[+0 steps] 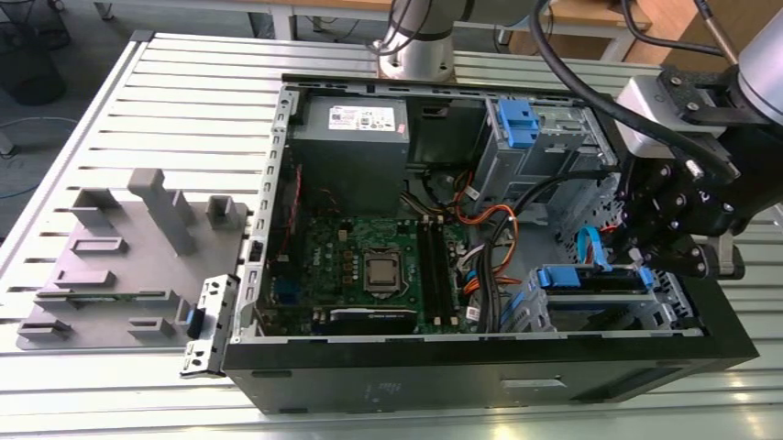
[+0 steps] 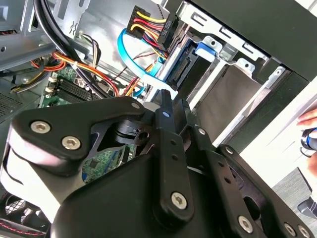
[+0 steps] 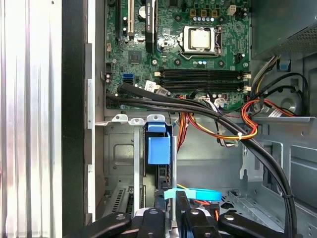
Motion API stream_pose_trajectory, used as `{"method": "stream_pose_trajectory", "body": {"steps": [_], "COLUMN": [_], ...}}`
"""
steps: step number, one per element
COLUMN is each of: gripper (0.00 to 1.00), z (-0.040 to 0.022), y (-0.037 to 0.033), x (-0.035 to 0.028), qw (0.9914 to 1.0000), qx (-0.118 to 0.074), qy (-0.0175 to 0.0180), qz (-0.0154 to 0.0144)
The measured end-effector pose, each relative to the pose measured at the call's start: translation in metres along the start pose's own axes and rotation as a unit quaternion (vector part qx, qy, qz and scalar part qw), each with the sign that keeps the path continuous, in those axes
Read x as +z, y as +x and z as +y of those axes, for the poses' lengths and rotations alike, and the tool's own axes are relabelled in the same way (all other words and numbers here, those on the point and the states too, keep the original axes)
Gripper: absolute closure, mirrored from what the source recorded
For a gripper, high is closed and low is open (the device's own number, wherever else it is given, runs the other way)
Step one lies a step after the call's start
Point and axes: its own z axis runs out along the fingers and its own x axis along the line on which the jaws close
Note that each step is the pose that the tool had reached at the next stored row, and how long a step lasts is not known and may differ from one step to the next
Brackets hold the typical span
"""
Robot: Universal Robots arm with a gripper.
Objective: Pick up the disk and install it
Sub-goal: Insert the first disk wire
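Your disk [image 3: 159, 148] sits upright in the drive cage [image 1: 667, 289] at the near corner of the case, on the exterior view's right. Its blue handle faces up and out of the slot. In the second wrist view its dark connector end shows at the bay's open side, with the plugs not yet joined, as far as I can judge.

The gripper [image 3: 171, 203] hangs just above that cage, close to the handle. Whether it is apart or closed, I cannot tell.

Watch the cables. A light blue data cable [image 3: 195, 194] lies right across the gripper's tip, and the red, yellow and orange power leads [image 3: 233, 131] run just beside the bay. Any sideways or lifting move from here could hook one and drag its plug. A skewed push could also bind the carrier rails in the cage.

The computer case [image 1: 490, 380] holds the motherboard [image 1: 367, 270] at its middle, the grey power supply [image 1: 355, 137] at the far left, and a second cage with a blue latch [image 1: 520, 124] at the far right. A grey fixture [image 1: 123, 247] stands outside the case, on the exterior view's left.
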Motion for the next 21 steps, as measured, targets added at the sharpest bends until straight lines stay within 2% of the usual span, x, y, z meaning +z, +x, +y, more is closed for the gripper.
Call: {"method": "stream_pose_trajectory", "body": {"steps": [7,21], "gripper": [0.76,0.76], "z": [-0.0045,-0.0045], "y": [-0.0001,-0.0002], "x": [0.0001,-0.0032], "qw": [1.00000,1.00000], "qx": [0.000,0.000], "qy": [0.0000,0.0000], "qz": [-0.0001,-0.0001]}}
